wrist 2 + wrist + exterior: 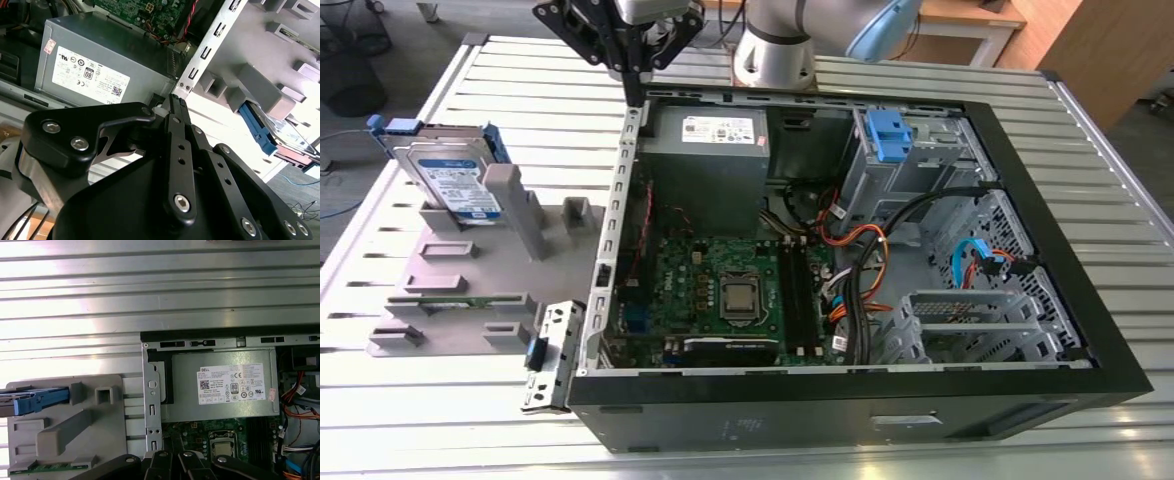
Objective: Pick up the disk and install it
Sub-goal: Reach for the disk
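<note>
The disk point(451, 180) stands on edge in a slot of the grey fixture point(467, 270) at the exterior view's left, its white-and-blue label facing out and blue rails along its sides. Its blue rail also shows in the first wrist view point(37, 400) and in the second wrist view point(257, 127). My gripper point(635, 80) hangs above the back left corner of the open computer case point(720, 400), well apart from the disk. Its black fingers point(177, 115) lie together with nothing between them, and they reach into the first wrist view point(170, 457).
The grey power-supply box point(707, 140) sits inside the case just below the gripper. A blue clip point(887, 135) marks the drive bay at the case's back right. The motherboard point(734, 290) and loose cables point(854, 260) lie inside. A slatted metal table point(520, 90) lies under everything.
</note>
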`<state>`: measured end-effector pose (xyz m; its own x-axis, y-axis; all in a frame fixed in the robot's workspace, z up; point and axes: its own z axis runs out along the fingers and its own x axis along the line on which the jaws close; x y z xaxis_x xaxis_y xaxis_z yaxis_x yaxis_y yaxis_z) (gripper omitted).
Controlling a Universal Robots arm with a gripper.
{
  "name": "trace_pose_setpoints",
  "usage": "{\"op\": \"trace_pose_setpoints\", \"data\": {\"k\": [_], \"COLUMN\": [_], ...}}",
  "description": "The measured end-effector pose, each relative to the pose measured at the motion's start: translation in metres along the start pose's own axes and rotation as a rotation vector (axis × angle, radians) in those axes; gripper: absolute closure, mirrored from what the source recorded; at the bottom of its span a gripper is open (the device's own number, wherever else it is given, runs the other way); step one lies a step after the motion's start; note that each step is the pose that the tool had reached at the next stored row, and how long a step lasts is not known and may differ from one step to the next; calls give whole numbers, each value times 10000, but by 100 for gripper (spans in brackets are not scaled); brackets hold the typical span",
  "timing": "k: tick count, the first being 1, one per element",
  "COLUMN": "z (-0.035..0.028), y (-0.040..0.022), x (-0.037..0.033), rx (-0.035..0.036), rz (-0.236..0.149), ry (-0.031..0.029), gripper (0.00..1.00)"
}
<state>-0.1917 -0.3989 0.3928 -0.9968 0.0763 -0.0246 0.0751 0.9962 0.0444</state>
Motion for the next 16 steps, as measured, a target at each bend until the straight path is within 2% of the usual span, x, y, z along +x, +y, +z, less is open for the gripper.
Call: {"op": "trace_pose_setpoints", "data": {"k": [16], "z": [-1], "y": [-6], "x": [76], "rx": [0], "rz": [-1], "ry": [0], "gripper": [89]}}
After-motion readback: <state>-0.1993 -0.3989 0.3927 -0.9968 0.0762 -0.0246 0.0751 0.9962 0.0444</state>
